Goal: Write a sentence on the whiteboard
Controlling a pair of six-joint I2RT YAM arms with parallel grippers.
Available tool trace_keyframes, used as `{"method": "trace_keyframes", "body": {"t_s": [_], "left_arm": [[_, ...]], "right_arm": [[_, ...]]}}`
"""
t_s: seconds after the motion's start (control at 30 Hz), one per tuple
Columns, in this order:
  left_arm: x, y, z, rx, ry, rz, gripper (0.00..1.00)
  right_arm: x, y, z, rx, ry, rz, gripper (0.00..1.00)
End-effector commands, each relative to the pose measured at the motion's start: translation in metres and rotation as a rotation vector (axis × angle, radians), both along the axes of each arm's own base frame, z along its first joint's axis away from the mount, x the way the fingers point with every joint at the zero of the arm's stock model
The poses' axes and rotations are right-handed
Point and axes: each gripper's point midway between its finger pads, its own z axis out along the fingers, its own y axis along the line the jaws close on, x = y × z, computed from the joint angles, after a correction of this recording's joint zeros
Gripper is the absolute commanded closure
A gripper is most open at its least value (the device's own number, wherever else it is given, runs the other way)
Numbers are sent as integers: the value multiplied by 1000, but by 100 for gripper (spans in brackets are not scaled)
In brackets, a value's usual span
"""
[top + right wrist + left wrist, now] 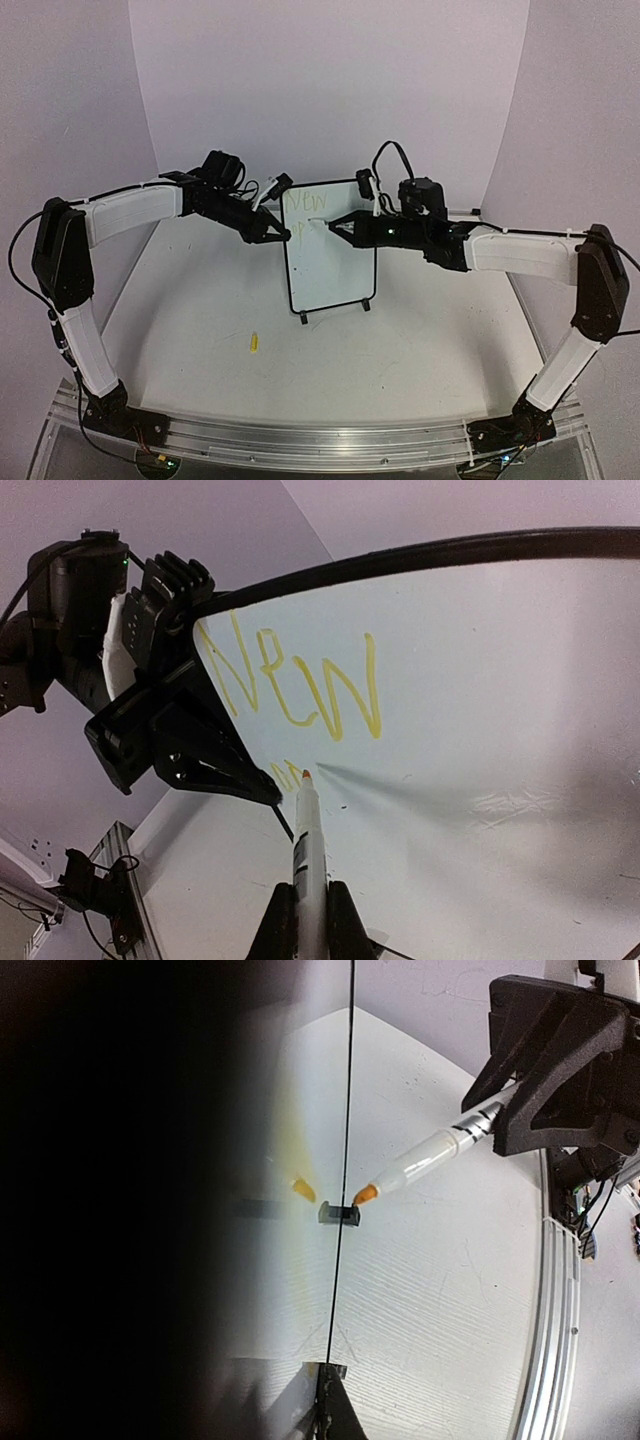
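Note:
The whiteboard (335,270) stands upright on its two feet at the table's middle. The sentence (300,200) reads "New" in yellow at its top left, clearer in the right wrist view (300,685), with several short yellow strokes (284,773) starting a second line. My left gripper (285,235) is shut on the board's left edge; in the left wrist view (328,1372) the board (290,1260) shows edge-on. My right gripper (337,226) is shut on the white marker (308,855), whose orange tip (305,775) is just off the board beside those strokes. The marker also shows in the left wrist view (430,1152).
The marker's yellow cap (254,342) lies on the table in front of the board, to the left. A metal rail (320,432) runs along the near edge. Purple walls enclose the back and sides.

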Motion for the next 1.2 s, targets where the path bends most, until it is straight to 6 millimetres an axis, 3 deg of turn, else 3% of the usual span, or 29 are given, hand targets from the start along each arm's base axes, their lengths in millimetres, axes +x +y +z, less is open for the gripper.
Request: {"method": "trace_keyframes", "body": {"t_s": [0.0, 0.27, 0.53, 0.77, 0.9, 1.17], "left_arm": [[-9, 11, -15, 91, 13, 23, 100], [-9, 11, -15, 94, 11, 23, 100], [-9, 12, -12, 95, 2, 25, 100], [-9, 12, -12, 95, 0, 26, 100], [-9, 12, -11, 95, 1, 26, 100], [-9, 12, -12, 96, 3, 26, 100]], "right_arm": [[9, 8, 12, 17, -35, -4, 100], [16, 8, 4, 4, -18, -32, 100], [13, -4, -25, -39, 41, -81, 100], [2, -2, -46, -57, 85, -63, 100], [-2, -1, -39, -45, 76, -49, 100], [-18, 9, 13, 52, -2, 27, 100]]}}
